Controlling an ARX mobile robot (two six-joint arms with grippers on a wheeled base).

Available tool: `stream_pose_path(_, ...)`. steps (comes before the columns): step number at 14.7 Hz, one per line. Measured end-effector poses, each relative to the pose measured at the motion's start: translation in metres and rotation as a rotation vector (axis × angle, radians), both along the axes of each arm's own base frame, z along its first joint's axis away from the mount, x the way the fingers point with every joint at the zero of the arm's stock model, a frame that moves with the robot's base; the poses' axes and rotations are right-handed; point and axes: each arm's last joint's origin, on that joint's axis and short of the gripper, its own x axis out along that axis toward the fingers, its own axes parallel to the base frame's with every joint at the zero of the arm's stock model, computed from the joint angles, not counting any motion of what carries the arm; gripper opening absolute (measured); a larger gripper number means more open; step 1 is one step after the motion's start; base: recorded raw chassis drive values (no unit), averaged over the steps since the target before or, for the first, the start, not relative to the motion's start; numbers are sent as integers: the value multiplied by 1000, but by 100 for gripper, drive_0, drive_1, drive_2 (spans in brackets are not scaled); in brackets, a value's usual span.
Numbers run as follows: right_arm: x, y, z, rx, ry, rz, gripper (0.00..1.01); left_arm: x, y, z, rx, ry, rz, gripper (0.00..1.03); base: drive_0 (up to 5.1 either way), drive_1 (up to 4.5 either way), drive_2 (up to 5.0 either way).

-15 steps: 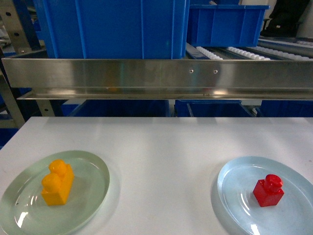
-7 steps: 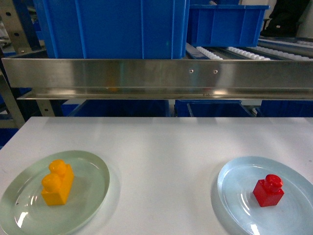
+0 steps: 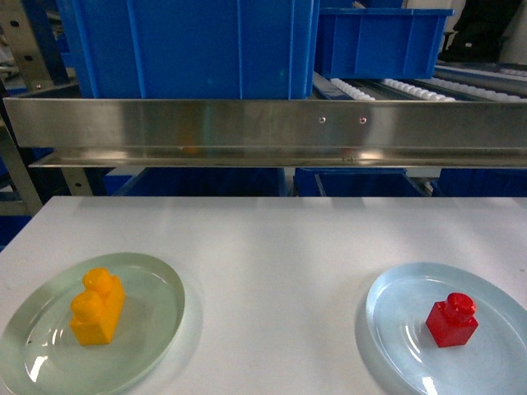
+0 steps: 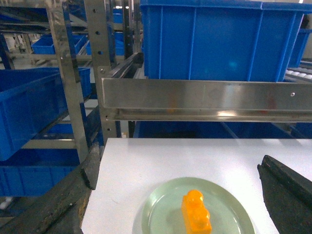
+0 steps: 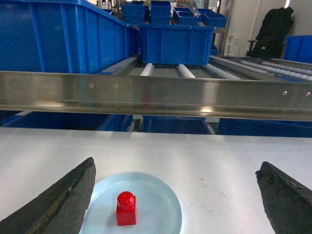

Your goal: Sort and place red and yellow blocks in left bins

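Both end effectors spread: right [image 5: 175, 195] framing red block [image 5: 126, 208]; left [image 4: 175, 204] framing yellow block [image 4: 196, 218].

No text, label, brand or number can be read on anything in these views

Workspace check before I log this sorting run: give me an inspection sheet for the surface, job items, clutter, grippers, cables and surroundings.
Surface: white table, bare between the plates.
Job's things: yellow block upright on the greenish plate at left; red block upright on the bluish plate at right; big blue bin on the rack behind, a smaller blue bin to its right.
Clutter: nothing seen.
Grippers: left gripper open, short of the yellow block; right gripper open, fingers wide either side of the red block, touching nothing.
Cables: nothing seen.
Surroundings: steel rail, roller shelving, more blue crates.
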Motion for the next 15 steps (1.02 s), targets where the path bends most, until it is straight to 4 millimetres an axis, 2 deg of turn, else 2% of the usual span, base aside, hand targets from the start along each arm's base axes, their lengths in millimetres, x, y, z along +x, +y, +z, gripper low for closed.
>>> stream_pose_path(3,32,13,20,-22,14,74,98,38,4,28,-13,2,-39,98,0,0,0)
stream_pose_path(6,79,24,10,-57,100,117,98,96,3,17,-48,134,-81,98,0,0,0)
stream_pose_path(8,119,32,-5,-70,197,160,98,138,-3,8,-40,160,-111,98,0,0,0)
stream_pose_path(13,142,39,-22,-82,284,186,98,162,-6,-6,-26,165,-108,98,0,0,0)
stream_pose_path(15,156,44,-38,-87,343,199,98,173,-6,-26,-30,243,-94,98,0,0,0)
